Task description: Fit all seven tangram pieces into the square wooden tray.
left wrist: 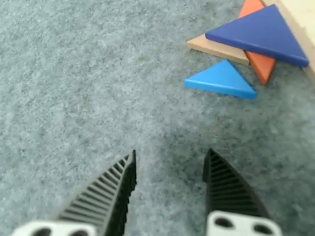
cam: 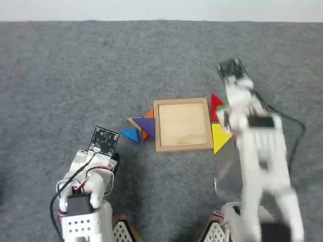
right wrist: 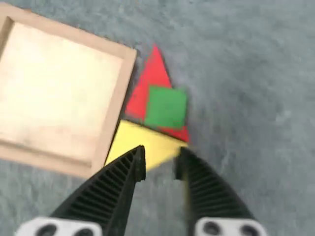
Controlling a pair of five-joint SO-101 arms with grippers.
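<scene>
Bench [cam: 60,55] is carrying a grey cover [left wrist: 64,73], felt-like, w/ a fibrous nap showing close up in both wrist views. Cover is lying flat & even and is spanning the high view side to side. Its far edge is ending in a straight line near the top of the high view. Beyond that, a pale strip [cam: 161,9] is running the full width; wall or further surface, cannot tell which. Light is falling evenly, approx. from above. Shadows on the nap are showing soft & short.
</scene>
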